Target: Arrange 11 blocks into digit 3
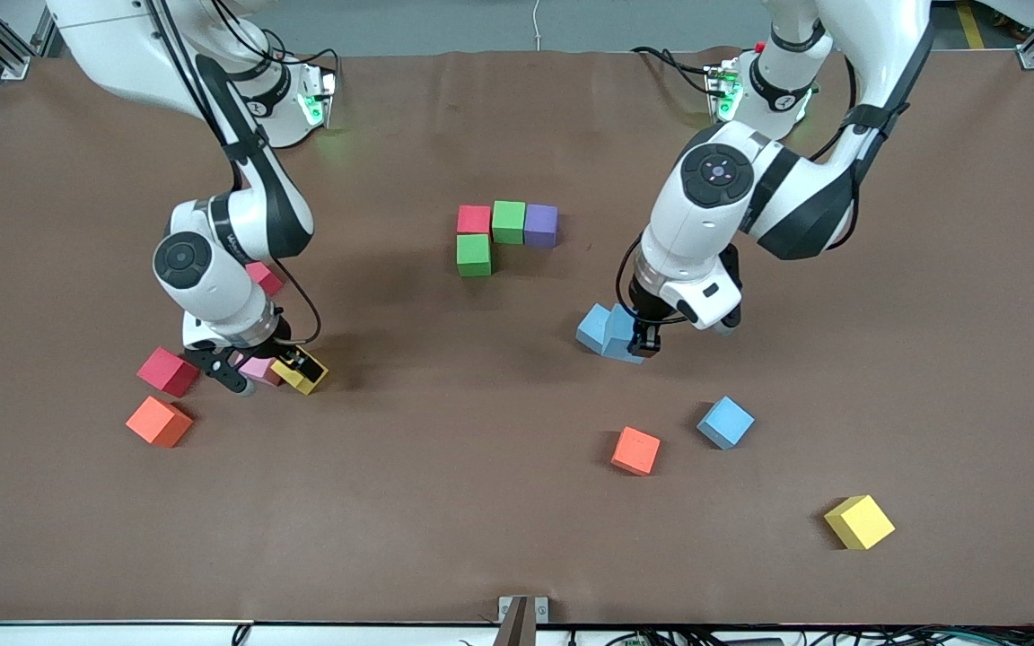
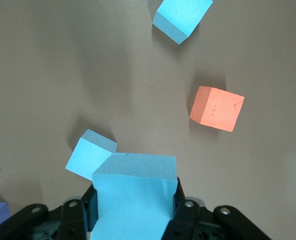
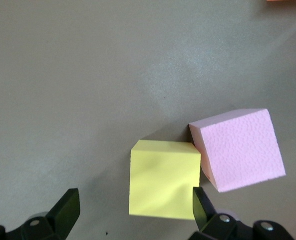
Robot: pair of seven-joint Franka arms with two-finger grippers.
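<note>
Left tool (image 1: 645, 341): pinching a light blue block (image 2: 134, 197) between its fingers, high over the tabletop (image 1: 481, 502) toward the left arm's end.
Left wrist view adds: the held cube's sides meet both pads squarely; a second light blue block (image 2: 90, 156) lies on the table well below it, a corner hidden behind its edge. The front view merges the two into one blue mass (image 1: 596, 327).
Right tool (image 1: 270, 370): spread, above a yellow block (image 1: 300, 372) toward the right arm's end.
Right wrist view adds: that yellow cube (image 3: 163, 178) sits on the table below the parted fingers, one fingertip (image 3: 201, 206) overlapping it in view, the other standing clear; a pink block (image 3: 237, 148) touches its corner. The front view hides much of this under the wrist.
Started figure: red block (image 1: 473, 219), green block (image 1: 508, 221) and purple block (image 1: 540, 224) in a row mid-tabletop, a second green block (image 1: 474, 255) against the red one, nearer the camera.
Loose, right arm's end: dark red block (image 1: 168, 371), orange block (image 1: 159, 421), another red cube (image 1: 264, 277) half hidden by the arm.
Loose, left arm's end: orange cube (image 1: 635, 450), light blue cube (image 1: 725, 422), yellow cube (image 1: 859, 521) nearest the camera.
</note>
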